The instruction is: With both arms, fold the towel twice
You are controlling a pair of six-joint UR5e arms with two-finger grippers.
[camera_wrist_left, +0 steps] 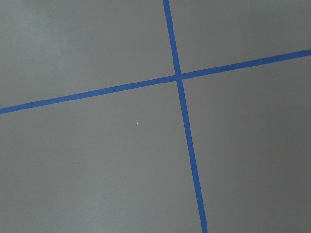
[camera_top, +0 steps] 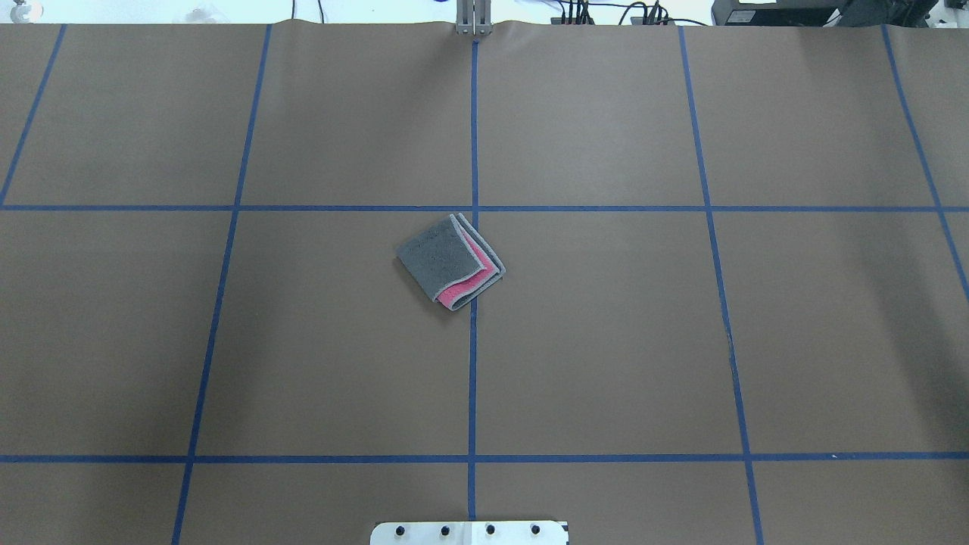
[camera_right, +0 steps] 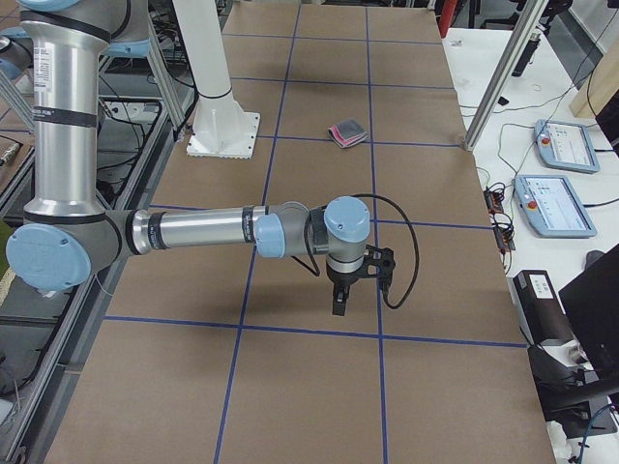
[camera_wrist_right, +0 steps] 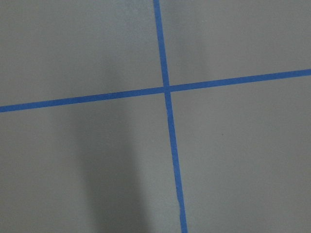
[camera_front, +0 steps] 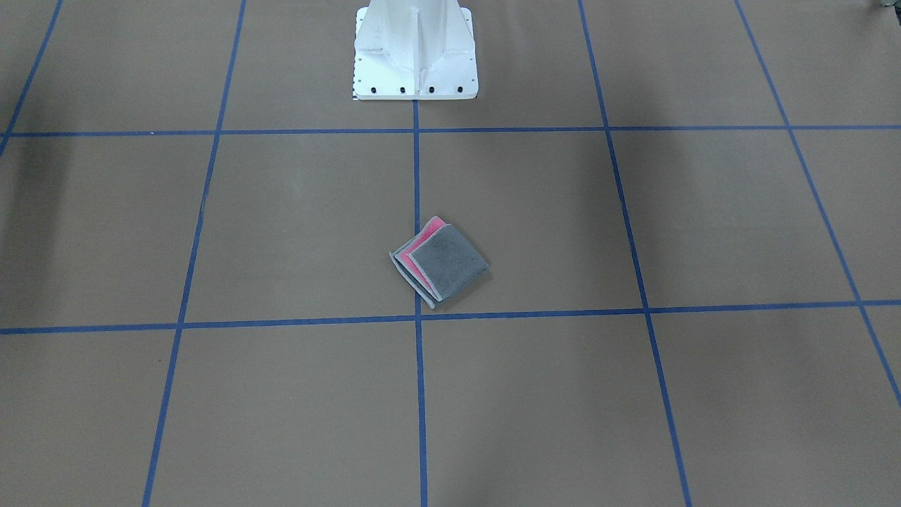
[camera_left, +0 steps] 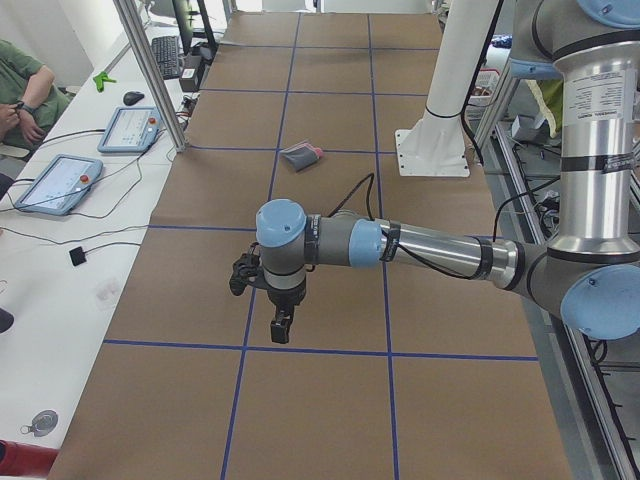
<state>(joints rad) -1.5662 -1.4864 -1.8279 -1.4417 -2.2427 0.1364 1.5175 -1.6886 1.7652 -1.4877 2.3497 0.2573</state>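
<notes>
The towel (camera_front: pixel 440 259) lies folded into a small square near the table's middle, dark grey face up, with pink layers showing at one edge. It also shows in the overhead view (camera_top: pixel 449 261) and both side views (camera_left: pixel 300 155) (camera_right: pixel 347 131). My left gripper (camera_left: pixel 281 328) hangs pointing down over the table, far from the towel. My right gripper (camera_right: pixel 338 302) hangs the same way at the other end. Both show only in the side views, so I cannot tell whether they are open or shut. The wrist views show only brown table and blue tape lines.
The white pedestal base (camera_front: pixel 415 56) stands at the robot's edge of the table. Blue tape lines (camera_top: pixel 473 341) grid the brown surface. Touch panels (camera_left: pixel 58 183) (camera_right: pixel 556 203), cables and a seated operator (camera_left: pixel 25 85) are on the side table beyond an aluminium post (camera_left: pixel 150 75).
</notes>
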